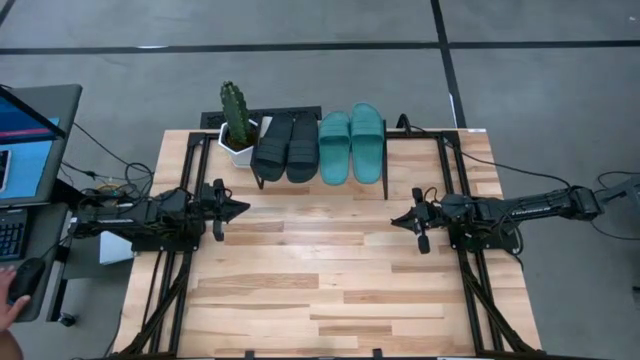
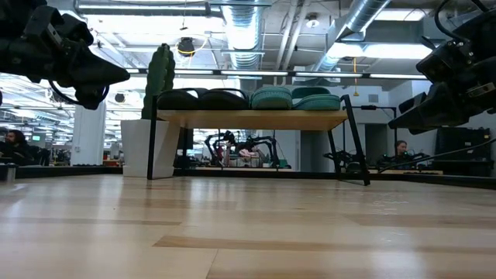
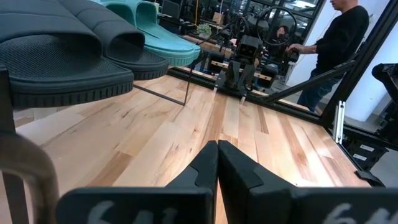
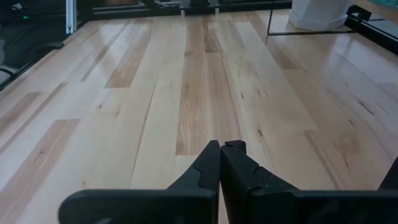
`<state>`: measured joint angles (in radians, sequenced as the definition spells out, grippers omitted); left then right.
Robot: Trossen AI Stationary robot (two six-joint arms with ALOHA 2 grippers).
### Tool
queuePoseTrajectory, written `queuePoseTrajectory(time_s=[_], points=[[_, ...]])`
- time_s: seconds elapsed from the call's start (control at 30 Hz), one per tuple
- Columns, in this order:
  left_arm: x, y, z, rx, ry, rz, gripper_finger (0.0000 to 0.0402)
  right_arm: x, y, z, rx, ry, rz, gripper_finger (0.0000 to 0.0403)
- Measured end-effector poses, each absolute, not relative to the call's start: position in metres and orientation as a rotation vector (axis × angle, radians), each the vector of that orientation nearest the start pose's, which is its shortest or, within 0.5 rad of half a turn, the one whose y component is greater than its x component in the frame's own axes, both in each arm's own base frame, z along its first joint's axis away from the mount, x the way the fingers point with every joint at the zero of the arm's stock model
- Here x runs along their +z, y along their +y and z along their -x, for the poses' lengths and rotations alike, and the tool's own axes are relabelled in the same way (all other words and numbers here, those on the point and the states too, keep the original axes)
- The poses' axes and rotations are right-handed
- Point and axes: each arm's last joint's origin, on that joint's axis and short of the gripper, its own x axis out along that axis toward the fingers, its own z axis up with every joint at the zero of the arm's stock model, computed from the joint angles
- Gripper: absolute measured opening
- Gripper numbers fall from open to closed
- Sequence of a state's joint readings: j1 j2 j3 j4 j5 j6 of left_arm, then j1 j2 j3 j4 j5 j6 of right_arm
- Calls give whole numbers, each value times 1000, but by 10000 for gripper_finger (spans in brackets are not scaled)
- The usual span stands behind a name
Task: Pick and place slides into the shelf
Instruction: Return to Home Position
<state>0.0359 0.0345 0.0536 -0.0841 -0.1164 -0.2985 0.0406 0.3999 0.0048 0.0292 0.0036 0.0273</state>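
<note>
Two black slides (image 1: 286,148) and two teal slides (image 1: 352,143) lie side by side on the tilted wood shelf (image 1: 322,181) at the table's far edge; in the low view they sit on its board (image 2: 252,118), black slides (image 2: 201,99) left, teal slides (image 2: 294,98) right. The left wrist view shows the black slides (image 3: 68,50) and teal slides (image 3: 155,28) close by. My left gripper (image 1: 243,208) hovers shut at the table's left side, empty (image 3: 217,152). My right gripper (image 1: 396,221) hovers shut at the right side, empty (image 4: 220,152).
A potted cactus (image 1: 237,122) in a white pot stands left of the shelf at the far edge. Bare wood tabletop (image 1: 320,270) stretches between the arms and toward the near edge. A person (image 3: 333,50) stands beyond the table; a hand (image 1: 12,290) shows at far left.
</note>
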Motion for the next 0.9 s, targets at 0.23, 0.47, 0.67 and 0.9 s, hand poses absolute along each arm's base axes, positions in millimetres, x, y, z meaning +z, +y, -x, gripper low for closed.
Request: queuePoseTrajectory(time_s=[0.23,0.47,0.67,0.9], points=[[171,7,-96,161,42,294,0,133,5,-116,31,366,-19,0],[171,7,-96,161,43,296,0,133,5,-116,31,366,-19,0],[171,7,-96,161,43,294,0,133,5,-116,31,366,-19,0],[171,7,-96,161,42,304,0,133,5,-116,31,366,-19,0]])
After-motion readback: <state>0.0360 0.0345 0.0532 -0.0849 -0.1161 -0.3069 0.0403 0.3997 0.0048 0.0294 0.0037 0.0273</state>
